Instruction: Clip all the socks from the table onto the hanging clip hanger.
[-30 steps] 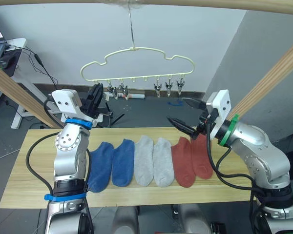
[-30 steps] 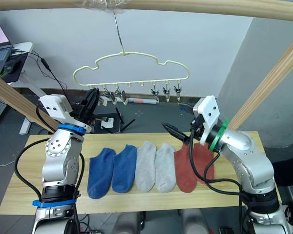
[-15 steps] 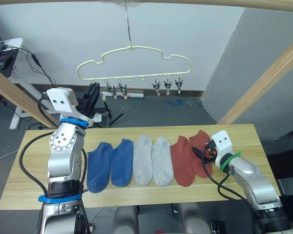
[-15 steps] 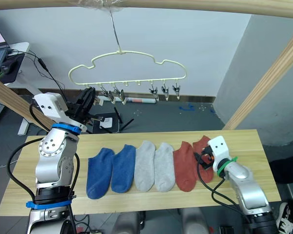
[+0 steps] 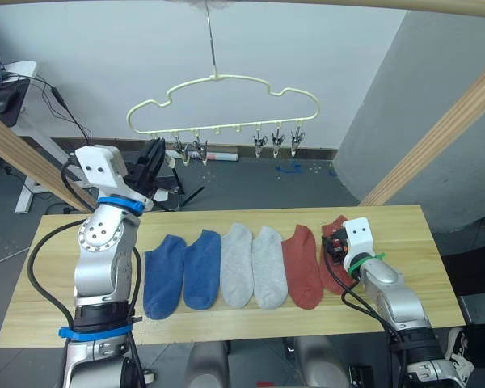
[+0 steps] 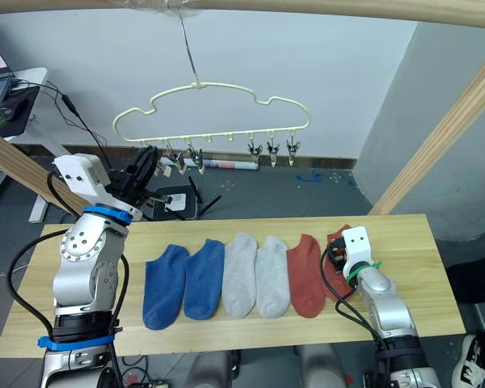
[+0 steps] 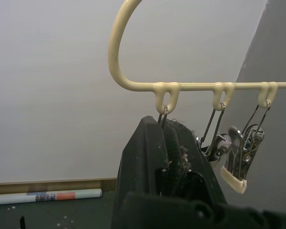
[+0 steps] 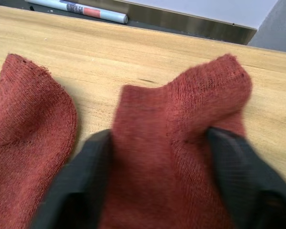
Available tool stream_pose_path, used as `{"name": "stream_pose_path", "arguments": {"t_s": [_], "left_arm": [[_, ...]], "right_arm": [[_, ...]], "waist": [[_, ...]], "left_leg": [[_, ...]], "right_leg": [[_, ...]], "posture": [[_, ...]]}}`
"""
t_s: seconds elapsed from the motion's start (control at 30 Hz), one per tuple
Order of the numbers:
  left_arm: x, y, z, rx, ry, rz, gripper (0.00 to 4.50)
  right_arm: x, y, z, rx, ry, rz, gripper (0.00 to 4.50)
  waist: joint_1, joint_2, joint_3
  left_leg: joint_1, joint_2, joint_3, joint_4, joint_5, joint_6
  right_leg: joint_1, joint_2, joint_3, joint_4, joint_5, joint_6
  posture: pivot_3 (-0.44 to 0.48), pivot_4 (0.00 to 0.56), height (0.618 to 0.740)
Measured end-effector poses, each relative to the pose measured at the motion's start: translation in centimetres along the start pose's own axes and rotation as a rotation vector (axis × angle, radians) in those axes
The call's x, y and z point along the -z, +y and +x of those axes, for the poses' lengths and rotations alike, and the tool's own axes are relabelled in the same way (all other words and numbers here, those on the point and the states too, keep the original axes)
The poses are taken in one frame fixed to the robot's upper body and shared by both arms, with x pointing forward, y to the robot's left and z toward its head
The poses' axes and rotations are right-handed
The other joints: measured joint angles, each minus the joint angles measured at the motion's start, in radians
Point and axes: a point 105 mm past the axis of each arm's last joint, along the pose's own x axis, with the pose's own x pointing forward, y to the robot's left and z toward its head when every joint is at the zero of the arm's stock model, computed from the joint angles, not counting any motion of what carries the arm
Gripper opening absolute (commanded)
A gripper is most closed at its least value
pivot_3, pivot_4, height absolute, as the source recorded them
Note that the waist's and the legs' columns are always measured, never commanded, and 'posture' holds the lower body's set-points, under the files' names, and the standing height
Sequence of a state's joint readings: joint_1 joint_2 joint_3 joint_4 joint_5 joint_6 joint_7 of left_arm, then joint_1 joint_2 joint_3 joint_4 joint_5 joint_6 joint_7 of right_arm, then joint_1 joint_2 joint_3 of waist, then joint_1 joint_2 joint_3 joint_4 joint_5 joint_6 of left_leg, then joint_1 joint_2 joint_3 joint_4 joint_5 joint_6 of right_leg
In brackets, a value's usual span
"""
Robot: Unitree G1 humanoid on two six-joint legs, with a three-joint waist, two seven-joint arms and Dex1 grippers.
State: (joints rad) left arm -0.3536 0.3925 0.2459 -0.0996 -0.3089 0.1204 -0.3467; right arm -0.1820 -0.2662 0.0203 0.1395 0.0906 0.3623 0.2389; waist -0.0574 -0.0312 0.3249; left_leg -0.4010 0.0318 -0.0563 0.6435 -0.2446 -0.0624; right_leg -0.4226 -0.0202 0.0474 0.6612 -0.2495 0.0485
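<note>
Right tool (image 8: pixel 157 191) astride bunched dark-red sock (image 8: pixel 176 143)

far-right red sock (image 5: pixel 333 257): partly behind right gripper (image 5: pixel 336 252); hanger hook top (image 5: pixel 209 24): cut off

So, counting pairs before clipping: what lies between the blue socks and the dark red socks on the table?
Two light grey socks lie side by side between the blue socks and the dark red socks, as the eye views show.
</note>
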Motion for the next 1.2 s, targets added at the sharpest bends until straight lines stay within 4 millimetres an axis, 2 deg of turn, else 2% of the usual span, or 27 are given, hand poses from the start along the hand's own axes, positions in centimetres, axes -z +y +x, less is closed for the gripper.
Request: {"name": "stream_pose_path", "arguments": {"t_s": [0.1,0.17,0.27,0.4,0.47,0.57,0.73,0.97,1.2], "left_arm": [[0.0,-0.3,-0.2,0.029,0.016,-0.02,0.0],[-0.1,-0.2,-0.6,0.048,0.031,-0.037,0.0],[-0.4,0.2,-0.8,0.067,0.052,-0.063,0.0],[-0.7,0.4,-1.1,0.099,0.08,-0.115,0.0],[-0.7,0.3,-1.1,0.11,0.093,-0.144,0.0],[-0.8,0.1,-1.1,0.13,0.116,-0.212,0.0],[-0.8,-0.9,-1.2,0.177,0.151,-0.284,0.0],[-1.2,-1.4,-1.3,0.197,0.153,-0.3,0.0],[-1.2,-1.7,-1.6,0.196,0.163,-0.302,0.0]], "right_arm": [[-0.2,0.9,-0.6,-0.078,-0.024,-0.04,0.84],[-1.7,2.4,-1.3,-0.193,-0.076,-0.107,0.08],[-5.1,4.6,-2.4,-0.366,-0.163,-0.256,0.03],[-9.6,9.1,-3.4,-0.611,-0.283,-0.451,0.03],[-10.9,11.4,-3.6,-0.704,-0.324,-0.505,0.03],[-13.1,15.8,-3.5,-0.839,-0.413,-0.586,0.03],[-16.1,21.5,-2.1,-0.89,-0.491,-0.646,0.03],[-18.1,24.2,-0.9,-0.865,-0.538,-0.662,0.03],[-19.6,23.9,-0.1,-0.807,-0.574,-0.637,0.03]], "waist": [[0.0,0.001,0.001],[-0.005,0.001,0.002],[-0.009,0.001,0.002],[-0.011,0.0,0.003],[-0.01,0.0,0.003],[-0.012,-0.001,0.004],[-0.004,-0.001,0.004],[0.006,-0.001,0.004],[0.007,-0.001,0.004]], "left_leg": [[0.0,0.0,0.0,0.0,0.0,0.0],[0.0,0.0,0.001,0.0,0.0,0.0],[0.0,0.0,0.001,-0.001,0.0,0.0],[0.0,0.001,0.0,-0.001,0.0,0.0],[0.0,0.001,0.0,-0.001,0.0,0.0],[-0.001,0.001,0.0,-0.001,0.0,-0.001],[-0.001,0.001,-0.002,-0.001,0.0,-0.001],[-0.002,0.0,-0.002,-0.001,-0.002,-0.004],[-0.002,0.0,-0.002,-0.001,-0.002,-0.004]], "right_leg": [[0.0,0.0,0.0,0.0,0.0,0.0],[-0.001,0.0,0.001,0.0,0.0,0.0],[-0.001,0.0,0.001,0.0,0.0,0.0],[-0.001,0.001,0.0,0.0,0.0,0.0],[-0.001,0.001,0.0,0.0,0.0,0.0],[-0.002,0.001,0.0,0.0,0.0,0.0],[-0.002,0.0,-0.002,0.001,0.0,-0.001],[-0.002,-0.002,-0.003,0.0,0.003,-0.005],[-0.003,-0.002,-0.003,0.001,0.003,-0.005]], "posture": [[-0.036,0.335,0.721],[-0.038,0.334,0.721],[-0.035,0.332,0.721],[-0.028,0.327,0.721],[-0.023,0.324,0.721],[-0.019,0.318,0.721],[-0.006,0.312,0.721],[0.009,0.306,0.721],[0.012,0.305,0.721]]}}
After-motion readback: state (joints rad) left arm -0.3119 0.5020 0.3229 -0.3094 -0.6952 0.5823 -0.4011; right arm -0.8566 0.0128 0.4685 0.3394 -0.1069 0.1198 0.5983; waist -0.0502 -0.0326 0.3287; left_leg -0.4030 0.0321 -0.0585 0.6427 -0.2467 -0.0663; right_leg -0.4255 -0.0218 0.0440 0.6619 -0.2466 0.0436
